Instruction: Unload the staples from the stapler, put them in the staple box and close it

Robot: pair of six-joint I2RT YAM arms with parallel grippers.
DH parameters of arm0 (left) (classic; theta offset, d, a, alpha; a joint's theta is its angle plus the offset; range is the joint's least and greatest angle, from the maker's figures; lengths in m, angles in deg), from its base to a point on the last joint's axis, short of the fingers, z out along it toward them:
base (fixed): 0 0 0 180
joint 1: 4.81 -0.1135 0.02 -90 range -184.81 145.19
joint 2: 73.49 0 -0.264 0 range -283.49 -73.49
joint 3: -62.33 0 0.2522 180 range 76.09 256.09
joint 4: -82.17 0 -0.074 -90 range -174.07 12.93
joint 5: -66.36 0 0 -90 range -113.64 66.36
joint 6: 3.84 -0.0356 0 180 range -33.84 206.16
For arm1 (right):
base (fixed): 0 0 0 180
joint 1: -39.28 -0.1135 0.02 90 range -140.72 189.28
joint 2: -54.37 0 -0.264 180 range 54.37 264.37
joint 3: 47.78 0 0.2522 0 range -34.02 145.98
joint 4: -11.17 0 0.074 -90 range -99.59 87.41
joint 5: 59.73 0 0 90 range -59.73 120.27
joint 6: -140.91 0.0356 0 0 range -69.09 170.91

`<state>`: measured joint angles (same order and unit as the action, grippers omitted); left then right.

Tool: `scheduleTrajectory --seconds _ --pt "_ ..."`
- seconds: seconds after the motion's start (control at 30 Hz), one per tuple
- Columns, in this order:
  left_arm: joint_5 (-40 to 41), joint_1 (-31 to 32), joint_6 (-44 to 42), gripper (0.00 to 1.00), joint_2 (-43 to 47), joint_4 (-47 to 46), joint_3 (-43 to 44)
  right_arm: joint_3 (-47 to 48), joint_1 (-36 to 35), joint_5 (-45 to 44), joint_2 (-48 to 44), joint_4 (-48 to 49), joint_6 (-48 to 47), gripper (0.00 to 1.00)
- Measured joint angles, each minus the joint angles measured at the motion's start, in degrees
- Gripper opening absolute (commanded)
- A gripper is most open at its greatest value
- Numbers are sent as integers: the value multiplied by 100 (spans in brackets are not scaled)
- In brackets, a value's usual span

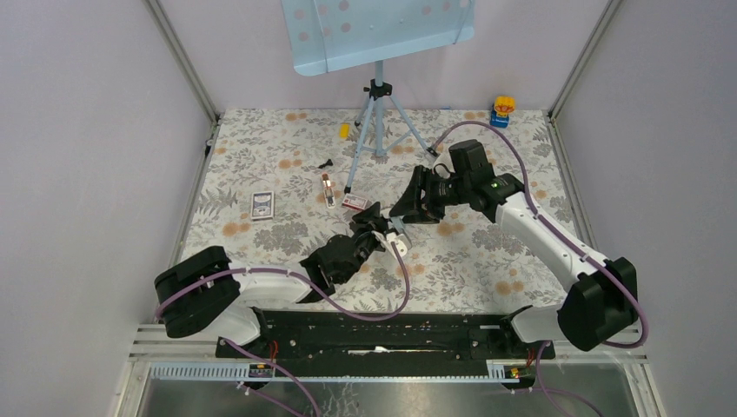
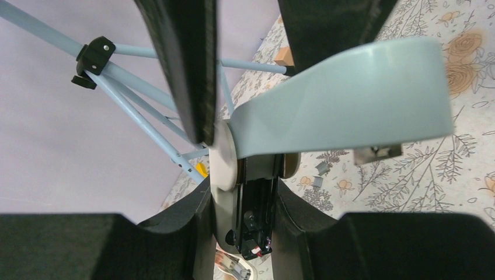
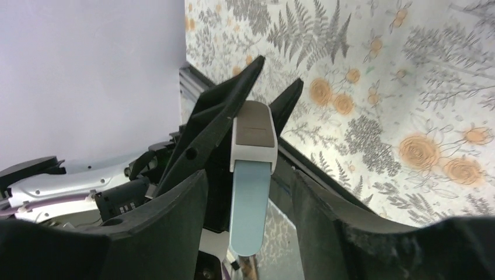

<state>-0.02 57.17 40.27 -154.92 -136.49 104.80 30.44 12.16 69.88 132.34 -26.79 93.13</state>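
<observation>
Two tools meet over the table (image 1: 487, 252): our left tool (image 1: 382, 224) clamps the pale-blue stapler (image 3: 251, 198), our right tool (image 1: 407, 208) stands parted around it. We judge it light, rigid, slick; hold its sides.

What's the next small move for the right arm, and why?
Probably back the right gripper slightly off the stapler. Its jaws stand open astride the pale-blue lid, gripping nothing, while the left gripper clamps the body. The lid looks swung away from the black channel, where I can't make out staples.
</observation>
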Motion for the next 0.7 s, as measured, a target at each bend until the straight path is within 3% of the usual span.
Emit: scheduleTrajectory --seconds 0.17,0.37,0.7 --pt "55 39 326 0 94 11 -109 199 0 -586 -299 -85 -181 65" --pt "26 48 1182 0 557 640 -122 308 0 -1320 -590 -133 -354 65" --pt "-437 -660 3587 0 1851 1934 -122 308 0 -1665 -660 -232 -446 65"
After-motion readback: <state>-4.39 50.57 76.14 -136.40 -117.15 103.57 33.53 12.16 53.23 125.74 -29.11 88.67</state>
